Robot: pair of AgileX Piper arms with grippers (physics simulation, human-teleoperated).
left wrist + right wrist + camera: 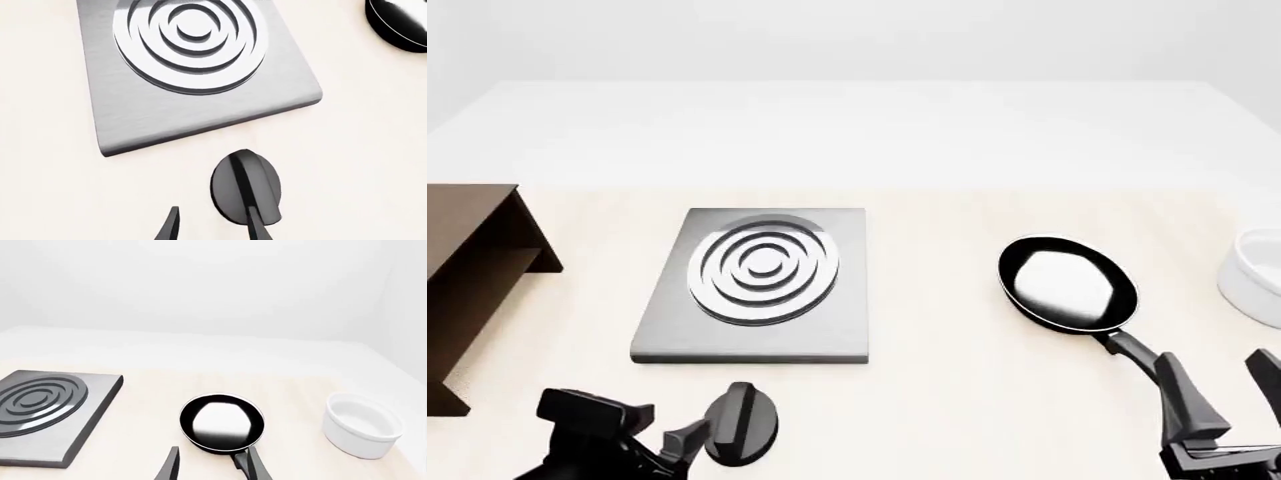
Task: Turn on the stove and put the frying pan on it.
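Pale wood covers the table (961, 400) before you, with a white wall behind it. Your stove (757, 287) sits left of centre in the front view, a flat grey slab with silver burner rings (763, 265) set toward its far side. Its separate black knob (743, 425) lies near the bottom edge of that frame, just in front of the slab's near edge and apart from it.

Your left gripper (215, 227) is at the knob: in the left wrist view one finger (257, 225) lies over the knob's raised ridge while the other sits beside the knob over bare table, jaws parted and not closed on it.

Your frying pan (1068, 283) rests on the table in the right half of the front view, well apart from the stove, its handle (1130, 350) running toward the lower right. Your right gripper (1228, 395) hangs at that lower right corner, jaws spread wide, holding nothing, just beyond the handle's end.

At the right edge stands a white bowl (1257, 275); at the left edge, a brown wooden cabinet (474, 270).
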